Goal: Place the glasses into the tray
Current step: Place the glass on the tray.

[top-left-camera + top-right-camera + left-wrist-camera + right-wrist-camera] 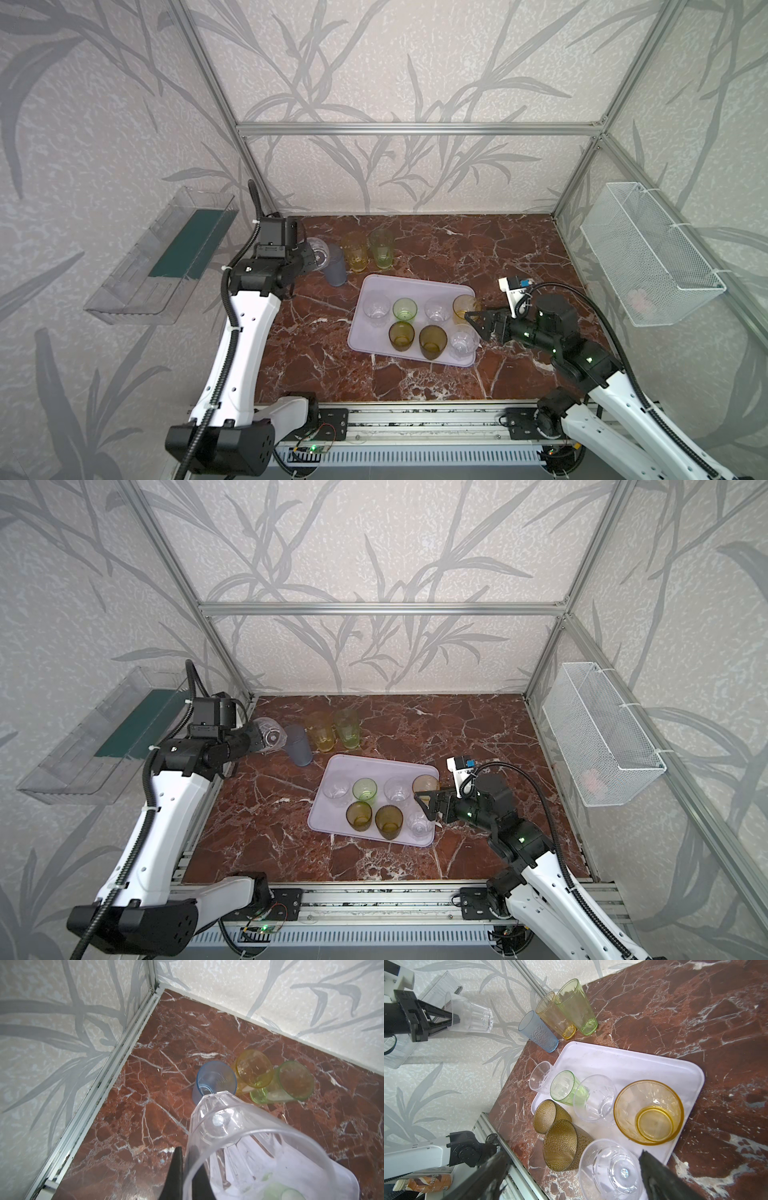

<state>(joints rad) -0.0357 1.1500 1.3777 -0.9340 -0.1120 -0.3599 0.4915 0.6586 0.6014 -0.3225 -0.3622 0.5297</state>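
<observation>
Right wrist | left jaws pinch clear glass (471, 1016) | right jaws wide

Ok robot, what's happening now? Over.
Left gripper shut on a clear tumbler, midair. Right gripper open by the tray. Seven glasses in; three tall tumblers outside.

Hand (185, 1160) pinches clear tumbler (239, 1126) rim; blue tumbler (216, 1078), yellow tumbler (254, 1070), green tumbler (295, 1080) beyond.

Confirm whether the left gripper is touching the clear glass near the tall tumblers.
Touching. The left wrist view shows the left gripper shut on the rim of the clear glass, one finger outside the wall and one inside.
</observation>
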